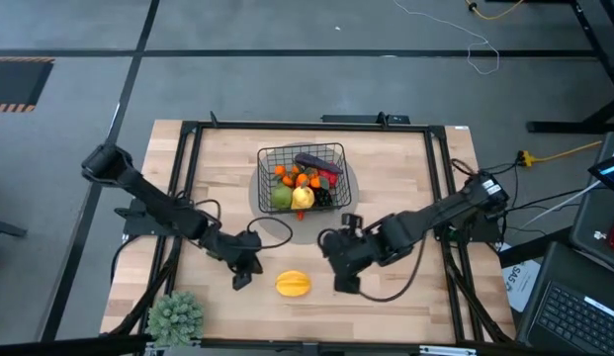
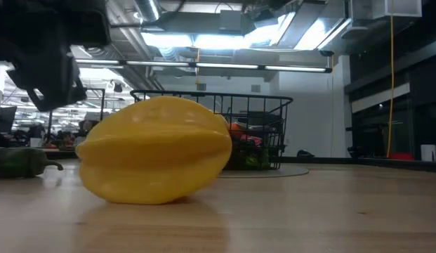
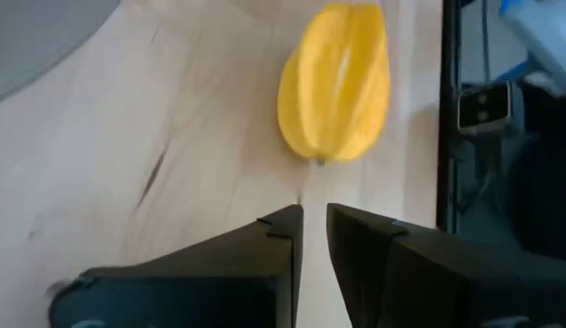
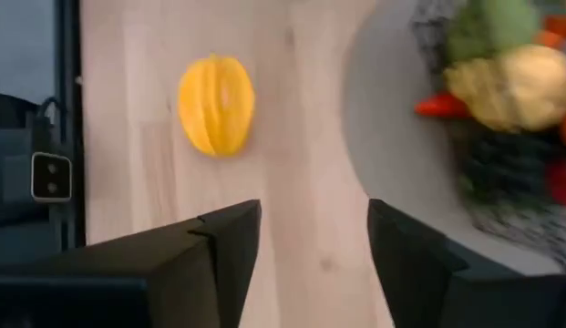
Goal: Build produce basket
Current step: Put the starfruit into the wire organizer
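Note:
The black wire basket stands on a grey round mat at the table's middle, with several produce pieces inside, among them a green apple and a yellow piece. A yellow ridged fruit lies on its side on the bare wood near the front edge. My left gripper hovers just left of that fruit with its fingers nearly closed and nothing between them. My right gripper hovers just right of it, open and holding nothing.
A spiky pale-green potted plant stands at the near left corner. A black frame runs round the tabletop. A dark green piece lies on the table at the left of the low view. Bare wood lies between the fruit and the mat.

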`<state>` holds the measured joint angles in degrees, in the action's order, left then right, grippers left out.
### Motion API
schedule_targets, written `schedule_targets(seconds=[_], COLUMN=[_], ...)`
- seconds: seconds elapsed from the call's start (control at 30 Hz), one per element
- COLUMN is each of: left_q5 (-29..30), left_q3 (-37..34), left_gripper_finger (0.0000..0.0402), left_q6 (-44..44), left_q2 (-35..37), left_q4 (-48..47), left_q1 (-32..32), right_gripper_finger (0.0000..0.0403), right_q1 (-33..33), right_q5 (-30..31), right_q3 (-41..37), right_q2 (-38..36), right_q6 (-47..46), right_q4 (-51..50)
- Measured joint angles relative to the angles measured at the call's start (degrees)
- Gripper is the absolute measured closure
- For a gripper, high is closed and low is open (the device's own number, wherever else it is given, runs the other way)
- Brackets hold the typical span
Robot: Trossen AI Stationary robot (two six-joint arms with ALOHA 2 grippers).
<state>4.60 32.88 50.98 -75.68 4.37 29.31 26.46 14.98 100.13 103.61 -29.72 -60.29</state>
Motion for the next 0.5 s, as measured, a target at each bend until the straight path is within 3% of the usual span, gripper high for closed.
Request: schedule_targets(seconds=[0.17,0.3,0.5], left_q5=[3.36,9.42,20.52], left_q3=[-0.02,-0.02,-0.02], left_gripper_finger=[0.036,0.036,0.036], left_q6=[-4.31,-8.43,-12.18], left_q2=[6.19,10.31,12.55], left_q4=[-4.44,-7.24,-9.71], left_q1=[2.47,5.46,8.28], right_gripper_finger=[0.0215,0.0215,0.0215], right_q1=[-0.31,-1.19,-3.69], right_q5=[0.0,0.34,-2.05], right_q3=[-11.13,-18.27,-25.28], right_q2=[0.01,-0.01,-0.01], right_q6=[7.09,13.56,18.79], right_q4=[22.0,39.66,47.32])
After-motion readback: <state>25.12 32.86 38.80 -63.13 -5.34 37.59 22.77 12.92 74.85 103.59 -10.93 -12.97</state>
